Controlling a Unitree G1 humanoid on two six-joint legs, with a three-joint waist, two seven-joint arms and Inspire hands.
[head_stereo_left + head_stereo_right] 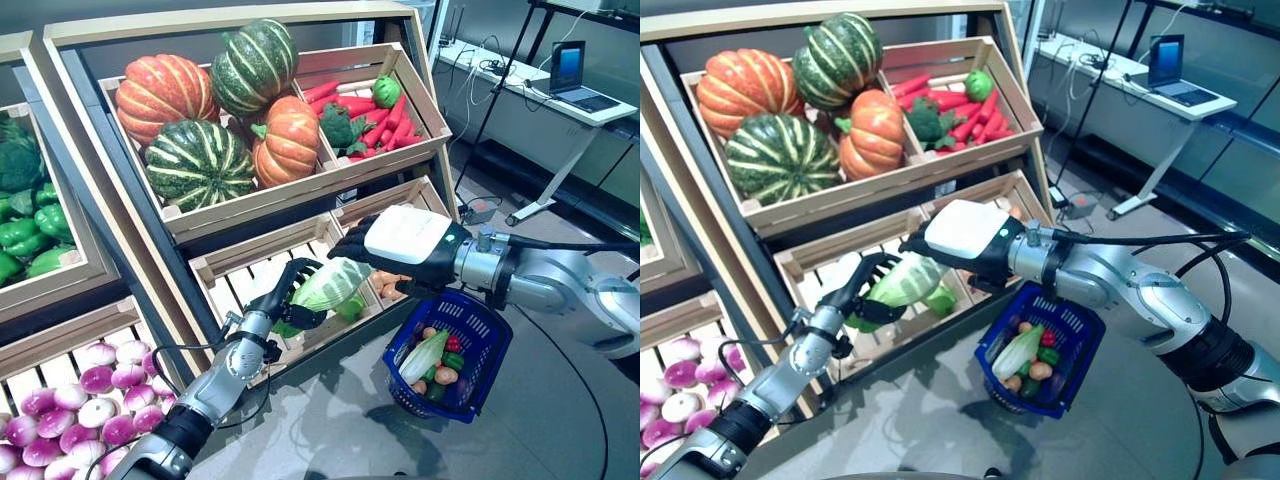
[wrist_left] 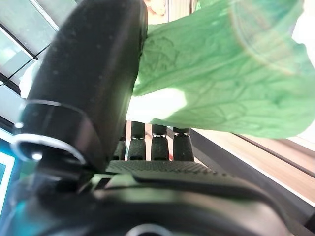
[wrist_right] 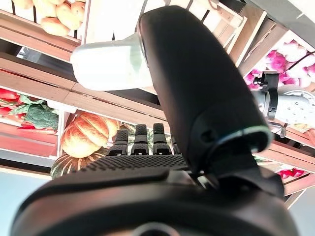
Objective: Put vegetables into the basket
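My left hand (image 1: pixel 283 300) is shut on a pale green cabbage (image 1: pixel 335 282) and holds it up in front of the lower slatted crate (image 1: pixel 240 275). In the left wrist view the cabbage's leaves (image 2: pixel 221 88) lie against the thumb. My right hand (image 1: pixel 405 238), with a white cover on its back, hovers just right of the cabbage, its fingers stretched out towards it. The blue basket (image 1: pixel 470 385) stands on the floor below that wrist. Inside lie a pale leafy vegetable (image 1: pixel 425 355) and several small ones.
The wooden shelf holds pumpkins (image 1: pixel 200 110) in the upper crate and carrots with broccoli (image 1: pixel 365 110) beside them. Green peppers (image 1: pixel 25 235) are at the far left, purple-white onions (image 1: pixel 80 400) below. A desk with a laptop (image 1: pixel 575 85) stands at the back right.
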